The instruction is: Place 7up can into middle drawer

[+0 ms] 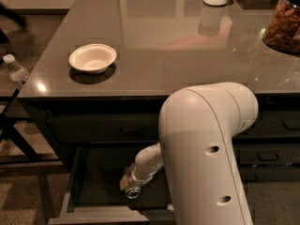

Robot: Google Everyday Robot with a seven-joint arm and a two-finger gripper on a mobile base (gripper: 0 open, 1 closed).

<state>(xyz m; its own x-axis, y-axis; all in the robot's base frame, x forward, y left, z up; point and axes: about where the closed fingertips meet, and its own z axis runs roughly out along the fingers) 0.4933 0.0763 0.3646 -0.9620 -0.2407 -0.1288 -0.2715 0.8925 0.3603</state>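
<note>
Silver 7up can, between opening jaws, inside middle drawer.

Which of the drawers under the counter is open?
The middle drawer, wide and pulled out beneath the shut bar-handle drawer front; the narrower drawers at right are shut. The hand is inside it with the 7up can.

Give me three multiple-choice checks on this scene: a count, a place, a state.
1. The countertop holds: A one bowl, B two, C three.
2. The gripper is: A on the countertop, B down in the middle drawer, C beside the bowl.
3. The middle drawer is: A shut, B pulled open, C removed.
Key: 1 A, a single cream bowl shows; 2 B, the arm reaches down with the 7up can at the gripper; 3 B, its dark floor is exposed.
</note>
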